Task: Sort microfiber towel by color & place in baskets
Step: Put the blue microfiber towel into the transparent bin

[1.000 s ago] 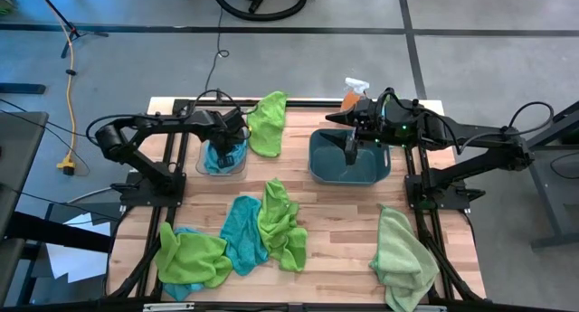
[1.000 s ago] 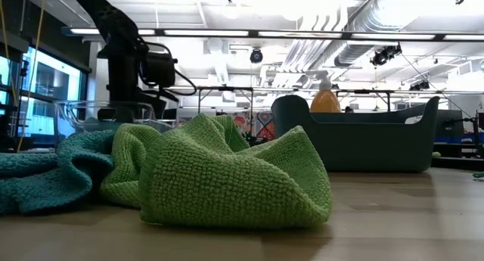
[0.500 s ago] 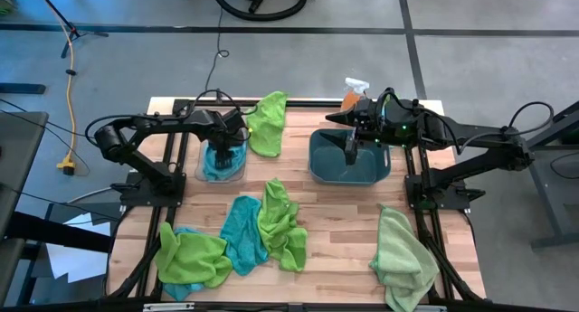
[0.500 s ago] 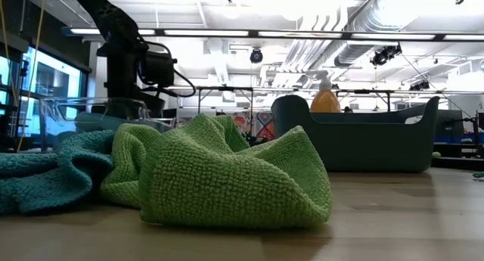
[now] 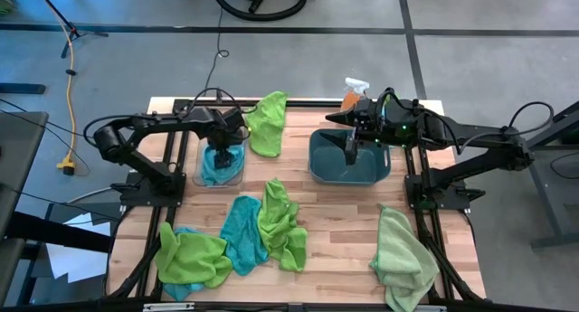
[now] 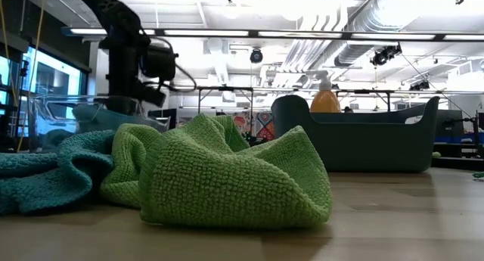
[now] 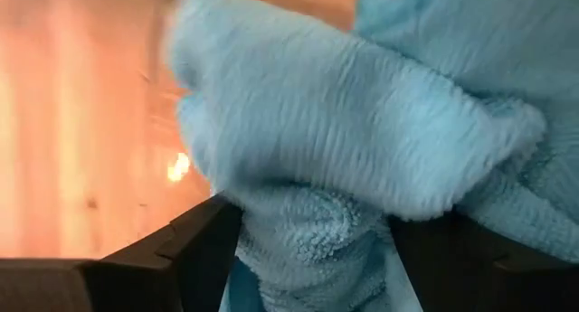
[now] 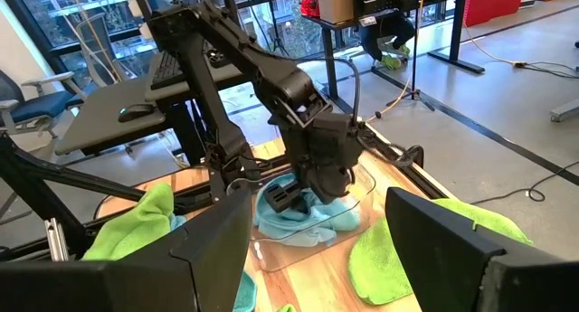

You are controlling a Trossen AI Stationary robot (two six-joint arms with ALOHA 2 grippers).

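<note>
A blue towel (image 5: 219, 170) lies bunched in the clear basket (image 5: 200, 174) at the far left. My left gripper (image 5: 223, 152) hangs over it, pointing down. Its fingers (image 7: 194, 249) stand wide apart with a fold of the towel (image 7: 317, 240) between them. My right gripper (image 5: 350, 153) hangs open and holds nothing over the dark teal tub (image 5: 318, 172) at the far right. Green towels lie on the table beside the clear basket (image 5: 267, 122), in the middle (image 5: 282, 229), at the near left (image 5: 188, 258) and at the near right (image 5: 403, 253). A teal towel (image 5: 240, 232) lies against the middle one. My left gripper comes at the blue towel from above, with a fold of it (image 7: 308, 258) reaching up between its open fingers. I cannot tell whether the fingers touch it. The towel rests in the clear basket.
An orange spray bottle (image 5: 351, 95) stands behind the teal tub at the far edge. Dark frame rails run along both sides of the table. Bare wood shows between the two baskets and in front of the tub.
The blue towel now stands higher in the clear basket. The basket itself has shifted a little toward the table's near edge. My right gripper has kept still.
</note>
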